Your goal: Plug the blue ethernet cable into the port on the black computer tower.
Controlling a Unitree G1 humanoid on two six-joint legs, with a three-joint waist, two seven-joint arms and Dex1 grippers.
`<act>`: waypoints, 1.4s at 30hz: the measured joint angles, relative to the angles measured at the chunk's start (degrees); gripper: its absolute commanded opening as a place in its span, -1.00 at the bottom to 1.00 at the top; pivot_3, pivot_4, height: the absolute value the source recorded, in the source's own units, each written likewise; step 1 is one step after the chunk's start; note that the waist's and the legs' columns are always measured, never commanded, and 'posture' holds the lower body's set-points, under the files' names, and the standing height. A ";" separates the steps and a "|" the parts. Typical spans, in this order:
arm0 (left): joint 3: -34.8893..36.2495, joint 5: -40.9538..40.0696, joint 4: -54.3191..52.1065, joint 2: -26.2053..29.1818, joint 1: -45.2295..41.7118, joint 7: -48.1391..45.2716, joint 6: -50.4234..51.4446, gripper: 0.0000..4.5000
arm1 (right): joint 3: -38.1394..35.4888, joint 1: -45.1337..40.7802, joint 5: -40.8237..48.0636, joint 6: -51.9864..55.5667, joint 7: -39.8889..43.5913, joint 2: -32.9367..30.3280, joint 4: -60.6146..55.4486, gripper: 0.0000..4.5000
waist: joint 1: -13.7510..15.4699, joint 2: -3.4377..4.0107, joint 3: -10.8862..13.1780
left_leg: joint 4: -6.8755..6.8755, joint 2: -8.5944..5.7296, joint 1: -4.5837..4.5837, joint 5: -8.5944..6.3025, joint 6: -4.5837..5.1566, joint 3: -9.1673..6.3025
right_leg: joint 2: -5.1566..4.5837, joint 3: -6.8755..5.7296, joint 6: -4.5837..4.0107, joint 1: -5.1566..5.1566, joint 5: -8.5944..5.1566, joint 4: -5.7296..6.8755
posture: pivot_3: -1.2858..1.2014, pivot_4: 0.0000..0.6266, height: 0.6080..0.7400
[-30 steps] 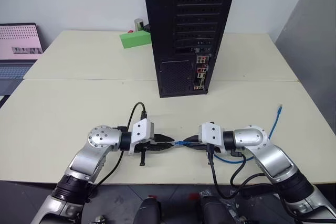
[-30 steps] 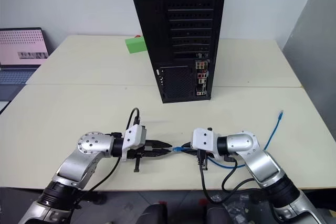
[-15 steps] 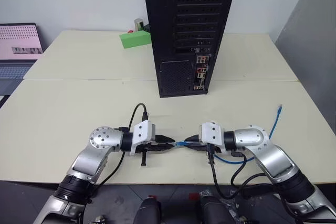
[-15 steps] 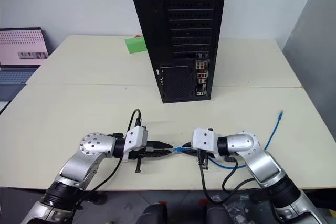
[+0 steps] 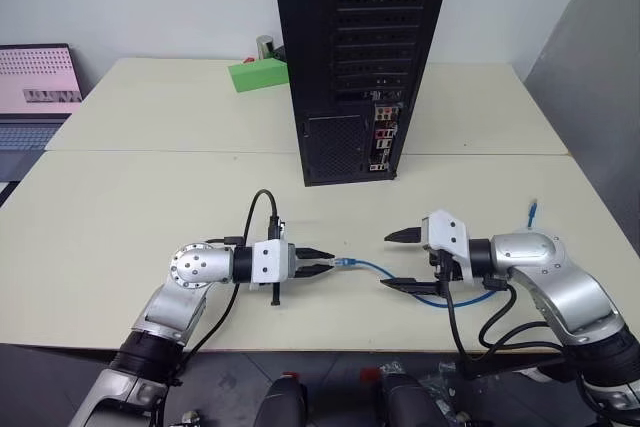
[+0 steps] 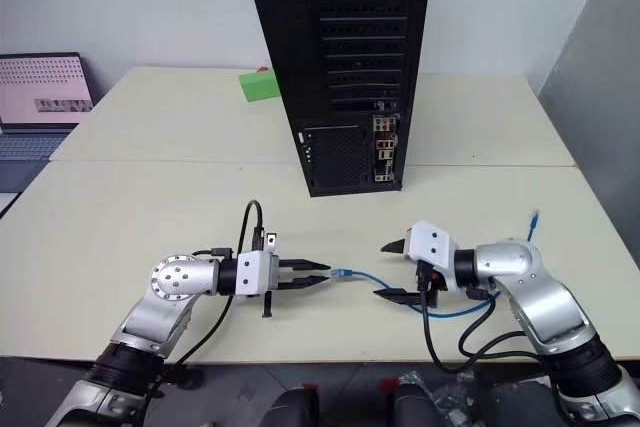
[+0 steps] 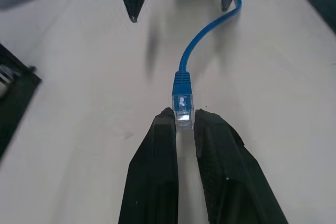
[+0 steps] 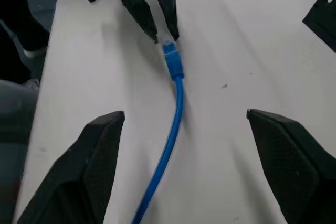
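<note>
While the black computer tower (image 5: 358, 62) stands upright at the table's (image 5: 120, 207) far side, the blue ethernet cable (image 5: 372, 268) is clamped by its clear plug in the left gripper (image 5: 322, 263); the right gripper (image 5: 398, 259) is spread wide around the cord.

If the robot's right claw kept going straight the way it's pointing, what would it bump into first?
Probably the left gripper, which pinches the plug of the blue ethernet cable. The open right gripper points across the table at it, straddling the cable, though depth is hard to judge.
</note>
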 measured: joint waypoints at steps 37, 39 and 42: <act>1.90 33.02 17.00 1.91 -7.10 37.63 -44.15 -0.89 | -2.75 -1.67 17.56 18.40 -14.18 13.32 1.12 -0.36 | -0.07 0.01 0.00 | -0.01 -0.03 0.00 0.00 0.00 -0.02 | -0.01 -0.06 0.05 0.00 0.02 0.05 | 0.03 -0.52 1.00; 1.51 33.10 16.62 2.26 -6.79 38.23 -43.93 -0.89 | -2.75 -1.73 17.57 18.40 -14.44 13.53 1.41 -0.53 | -0.06 0.01 0.00 | -0.01 -0.03 0.00 0.00 0.00 -0.02 | -0.01 -0.06 0.05 0.00 0.03 0.05 | 0.03 -0.52 1.00; 1.04 33.23 15.69 2.49 -6.66 39.19 -43.24 -0.89 | -2.73 -2.00 17.62 18.48 -14.85 13.80 1.88 -0.85 | -0.06 0.01 0.00 | -0.01 -0.03 -0.01 0.00 0.00 -0.02 | -0.01 -0.06 0.05 0.00 0.02 0.04 | 0.03 -0.52 1.00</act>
